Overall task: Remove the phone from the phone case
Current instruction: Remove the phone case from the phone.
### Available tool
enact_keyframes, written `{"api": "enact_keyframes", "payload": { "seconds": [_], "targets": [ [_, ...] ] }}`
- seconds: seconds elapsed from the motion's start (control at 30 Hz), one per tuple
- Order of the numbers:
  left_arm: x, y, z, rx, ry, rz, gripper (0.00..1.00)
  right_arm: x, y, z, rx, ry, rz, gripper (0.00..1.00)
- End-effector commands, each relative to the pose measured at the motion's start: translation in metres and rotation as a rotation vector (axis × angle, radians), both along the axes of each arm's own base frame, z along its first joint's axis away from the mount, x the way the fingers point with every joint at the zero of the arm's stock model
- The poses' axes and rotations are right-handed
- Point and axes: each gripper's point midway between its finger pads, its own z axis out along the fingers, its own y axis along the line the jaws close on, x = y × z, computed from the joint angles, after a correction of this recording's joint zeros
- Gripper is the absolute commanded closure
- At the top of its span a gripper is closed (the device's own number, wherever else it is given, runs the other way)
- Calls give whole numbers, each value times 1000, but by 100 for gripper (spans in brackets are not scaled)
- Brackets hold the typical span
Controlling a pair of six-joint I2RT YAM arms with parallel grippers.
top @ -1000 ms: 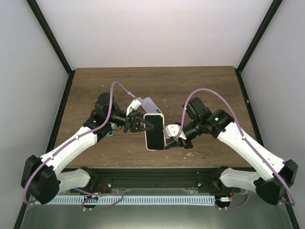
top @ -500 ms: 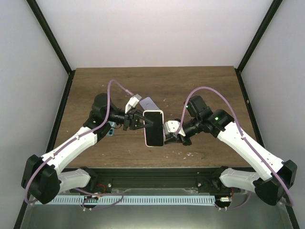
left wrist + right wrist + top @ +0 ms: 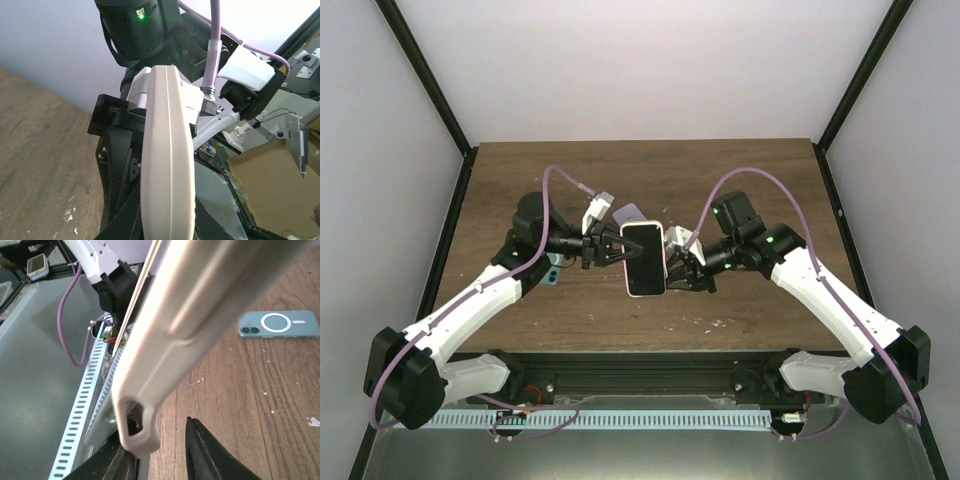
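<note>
The left gripper is pinching the left long edge of the phone case, its two dark fingers meeting in a point there. The right gripper sits at the opposite long edge. From its own camera the case end lies between its fingers with a sliver of wood showing on one side, so I cannot tell whether it is clamping or only straddling.

Compared with a second ago, both arms have carried the load away from the near edge and further over the surface, and the right arm has drawn its wrist in closer. The phone sits between the grippers, with its black screen up and the pale rim unbroken all round it. I judge this a shift of pose, not a separation: the phone is no further out of its case than it was.

Much is hard to read. Both wrist views show only the cream edge of the case, so no peeled corner would show. A second, teal phone lies flat on the wood. A lilac object peeks out behind the left gripper, mostly covered.
</note>
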Motion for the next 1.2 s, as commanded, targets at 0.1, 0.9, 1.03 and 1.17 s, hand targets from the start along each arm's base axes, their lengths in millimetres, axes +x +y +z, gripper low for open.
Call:
{"api": "enact_keyframes", "payload": {
  "seconds": [0.1, 0.9, 1.03, 1.17],
  "targets": [
    [-55, -12, -30, 112, 106, -253, 100, 41, 20, 75, 271, -135, -50, 70],
    [-19, -45, -84, 239, 178, -192, 100, 23, -7, 77, 389, 119, 61, 64],
    [12, -55, -85, 261, 167, -57, 100, 21, -7, 55, 366, 173, 52, 78],
    [56, -61, -97, 286, 199, 139, 99, 30, -12, 28, 338, 254, -32, 98]
  ]
}}
